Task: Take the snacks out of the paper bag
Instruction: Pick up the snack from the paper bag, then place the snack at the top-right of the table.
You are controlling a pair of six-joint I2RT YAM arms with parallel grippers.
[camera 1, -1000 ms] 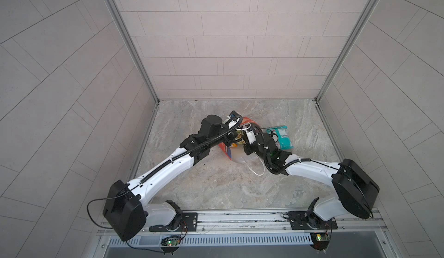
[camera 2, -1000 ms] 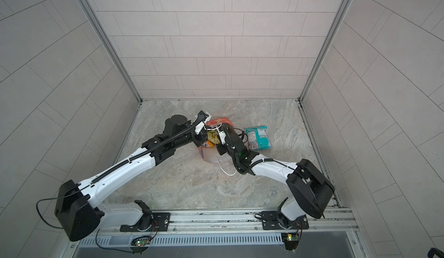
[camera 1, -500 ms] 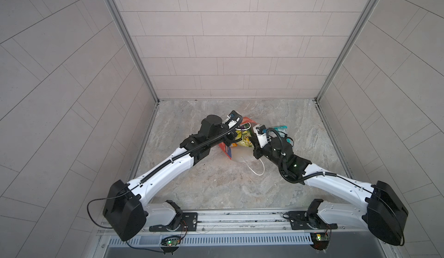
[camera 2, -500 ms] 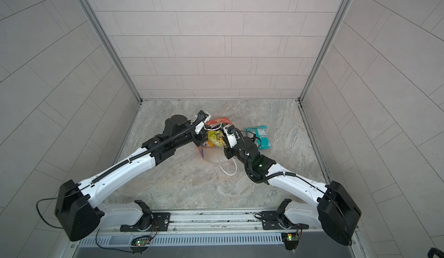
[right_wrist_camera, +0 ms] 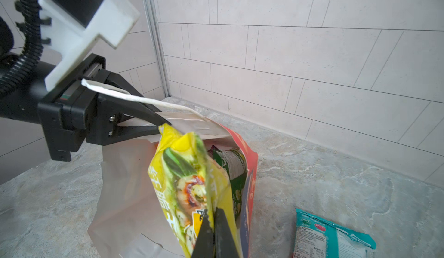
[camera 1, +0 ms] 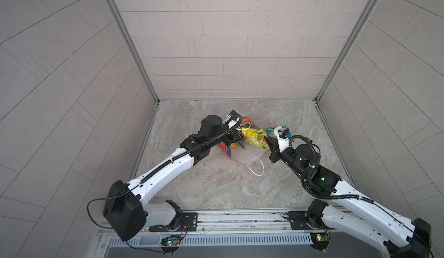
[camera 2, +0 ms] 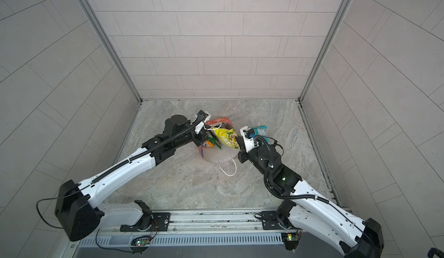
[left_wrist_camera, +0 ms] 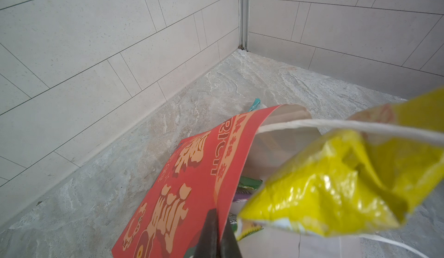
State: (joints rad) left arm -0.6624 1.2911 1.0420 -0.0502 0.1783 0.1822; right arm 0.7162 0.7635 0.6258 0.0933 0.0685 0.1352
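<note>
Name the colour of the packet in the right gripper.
Yellow packet, green food print; clearest in the right wrist view.

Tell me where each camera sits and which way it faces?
Top views: twin cameras high above the front rail, looking down; left arm, right arm show whole.
Left wrist: on that arm, looks past the left pincer, shut on the paper bag's rim.
Right wrist: on its arm, looks past the right pincer gripping the yellow packet; left pincer visible.
Shared: both wrist views show paper bag and yellow packet.

Paper bag (camera 2: 217, 157) on table (camera 2: 192, 184), packets (camera 2: 211, 142) inside, raised packet (camera 2: 225, 138) over mouth, lone packet (camera 2: 260, 131) to its right
</note>
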